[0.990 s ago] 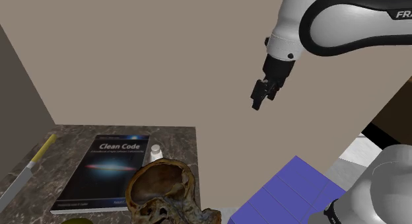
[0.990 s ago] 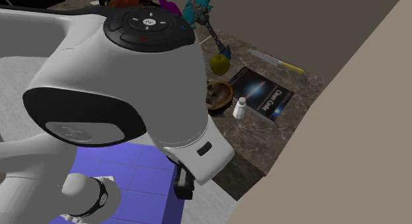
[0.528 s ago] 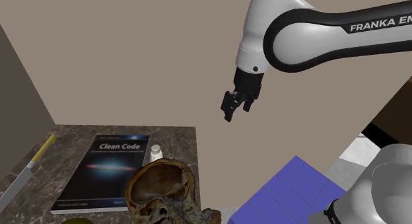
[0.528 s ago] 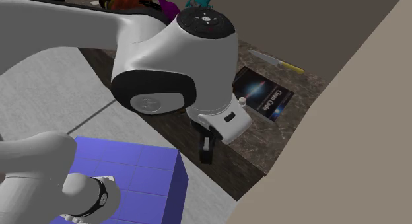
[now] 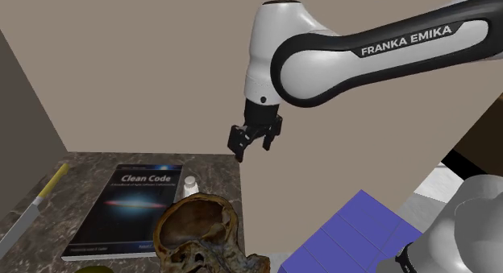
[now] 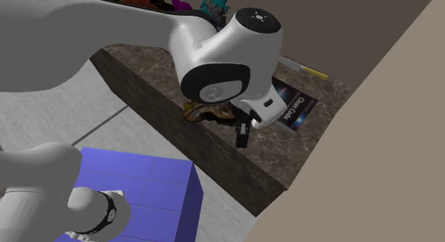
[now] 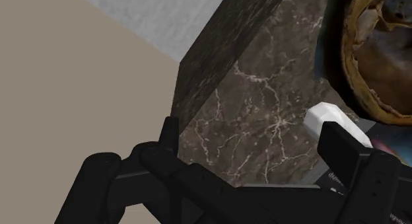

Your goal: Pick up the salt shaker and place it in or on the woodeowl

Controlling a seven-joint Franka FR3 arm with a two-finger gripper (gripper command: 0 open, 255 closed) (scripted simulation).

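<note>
The salt shaker (image 5: 190,184) is a small white bottle standing on the marble counter (image 5: 218,167), between the book and the brown wooden bowl (image 5: 197,227). My black gripper (image 5: 251,148) hangs open in the air above the counter's corner, up and to the shoulder view's right of the shaker, holding nothing. In the wrist view the shaker (image 7: 330,117) lies just beyond one finger, beside the bowl (image 7: 376,64), and the gripper (image 7: 254,150) has its fingers well apart. In the second exterior view the gripper (image 6: 242,135) hangs over the counter's near edge, and the arm hides the shaker.
A dark "Clean Code" book (image 5: 129,207) lies flat beside the shaker, with a yellow-handled knife (image 5: 40,203) further to the shoulder view's left. A blue box (image 5: 355,231) stands on the floor beside the counter. Beige walls close in behind and beside it.
The arm has swung to the shoulder view's left and lower, carrying the open gripper from beside the wall to above the counter's corner. Nothing on the counter has moved.
</note>
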